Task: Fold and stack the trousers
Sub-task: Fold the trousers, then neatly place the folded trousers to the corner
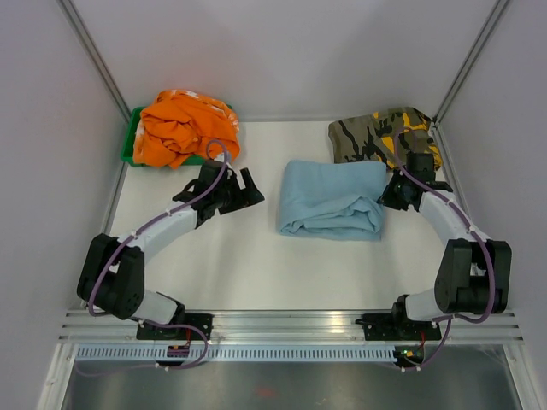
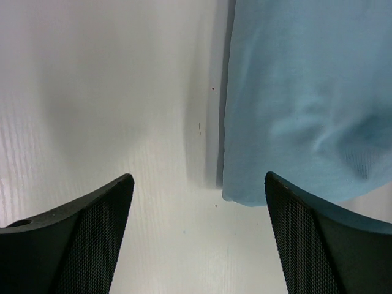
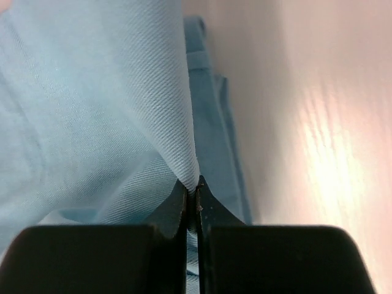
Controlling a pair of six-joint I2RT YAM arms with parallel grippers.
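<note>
The light blue trousers (image 1: 333, 198) lie folded into a compact rectangle in the middle of the white table. My right gripper (image 1: 391, 198) is at their right edge, shut on a fold of the blue cloth (image 3: 177, 141), which rises pinched between the jaws (image 3: 191, 187). My left gripper (image 1: 249, 190) is open and empty, a little left of the trousers, well above the table. In the left wrist view the trousers' left edge and corner (image 2: 288, 122) lie ahead and to the right of the open gripper (image 2: 199, 184). The waist button is hidden.
A camouflage garment (image 1: 383, 135) lies folded at the back right, just behind my right gripper. A green bin (image 1: 132, 141) with crumpled orange clothes (image 1: 184, 128) stands at the back left. White walls enclose the table on three sides.
</note>
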